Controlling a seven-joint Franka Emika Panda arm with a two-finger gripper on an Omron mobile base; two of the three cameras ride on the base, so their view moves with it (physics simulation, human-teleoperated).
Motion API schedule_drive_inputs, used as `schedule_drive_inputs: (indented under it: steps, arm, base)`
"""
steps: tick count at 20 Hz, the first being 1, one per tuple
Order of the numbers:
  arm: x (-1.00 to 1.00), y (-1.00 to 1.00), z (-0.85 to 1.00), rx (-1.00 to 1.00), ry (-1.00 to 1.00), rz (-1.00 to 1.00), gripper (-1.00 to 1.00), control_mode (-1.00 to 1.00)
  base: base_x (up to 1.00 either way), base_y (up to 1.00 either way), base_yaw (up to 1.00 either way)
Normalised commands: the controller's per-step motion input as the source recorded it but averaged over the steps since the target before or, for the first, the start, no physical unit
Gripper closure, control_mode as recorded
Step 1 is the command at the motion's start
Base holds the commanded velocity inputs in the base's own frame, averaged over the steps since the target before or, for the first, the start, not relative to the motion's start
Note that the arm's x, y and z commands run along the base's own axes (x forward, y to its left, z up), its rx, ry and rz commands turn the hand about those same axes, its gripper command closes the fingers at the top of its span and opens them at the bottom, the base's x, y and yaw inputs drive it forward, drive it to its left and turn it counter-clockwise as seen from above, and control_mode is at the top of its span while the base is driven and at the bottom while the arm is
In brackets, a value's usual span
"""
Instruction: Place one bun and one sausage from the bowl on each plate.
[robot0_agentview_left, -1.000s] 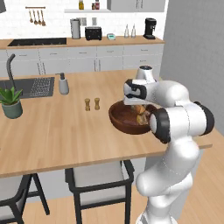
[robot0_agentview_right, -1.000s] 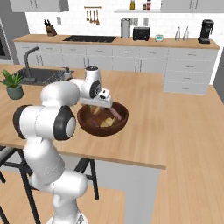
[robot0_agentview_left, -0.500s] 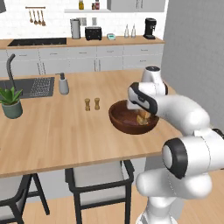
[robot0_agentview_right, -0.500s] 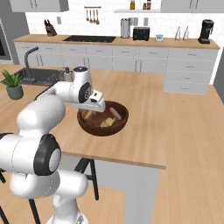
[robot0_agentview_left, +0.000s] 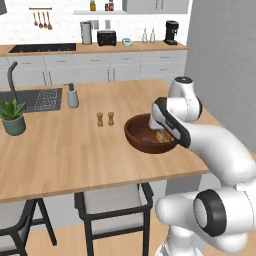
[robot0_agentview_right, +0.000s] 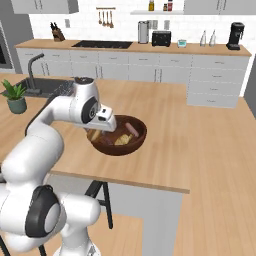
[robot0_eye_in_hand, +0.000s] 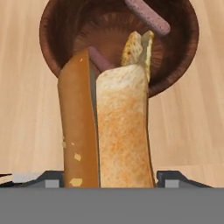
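Note:
My gripper (robot0_eye_in_hand: 109, 178) is shut on a golden-tan bun (robot0_eye_in_hand: 122, 127), which stands up large between the finger tips in the hand view. Just beyond it lies the dark brown wooden bowl (robot0_eye_in_hand: 48, 39), holding a pinkish sausage (robot0_eye_in_hand: 146, 16) by its far wall, another bun (robot0_eye_in_hand: 138, 50), and a second sausage (robot0_eye_in_hand: 100, 59) partly hidden behind the held bun. In the base views the gripper (robot0_agentview_left: 159, 131) hangs low over the bowl (robot0_agentview_left: 137, 137), (robot0_agentview_right: 135, 142) on the wooden island; a sausage (robot0_agentview_right: 131, 129) and a bun (robot0_agentview_right: 120, 140) show inside. The plates are out of view.
Two small shakers (robot0_agentview_left: 105, 119) stand left of the bowl. Further left are a soap dispenser (robot0_agentview_left: 73, 96), a sink (robot0_agentview_left: 35, 99) and a potted plant (robot0_agentview_left: 12, 117). Stools (robot0_agentview_left: 112, 207) sit under the island's near edge. A grey wall (robot0_agentview_left: 225, 60) rises on the right.
The arm has folded, its elbow swinging down and toward the base. The hand has stayed at the bowl with the bun in it.

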Motion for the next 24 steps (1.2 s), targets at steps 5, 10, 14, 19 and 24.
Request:
schedule_drive_inputs:
  steps: [5,10,14,19,24]
  arm:
    - [-0.39,0.00,0.03,0.00,0.00,0.00,1.00,-1.00]
    - [-0.19,0.00,0.00,0.00,0.00,0.00,1.00,1.00]
    - [0.00,0.00,0.00,0.00,0.00,0.00,1.00,1.00]
    - [0.00,0.00,0.00,0.00,0.00,0.00,1.00,1.00]
    - [0.00,0.00,0.00,0.00,0.00,0.00,1.00,1.00]
  base:
    - [0.00,0.00,0.00]
    - [-0.54,0.01,0.00]
    - [-0.79,0.87,0.00]
    - [-0.12,1.00,0.00]
    - [0.15,1.00,0.00]
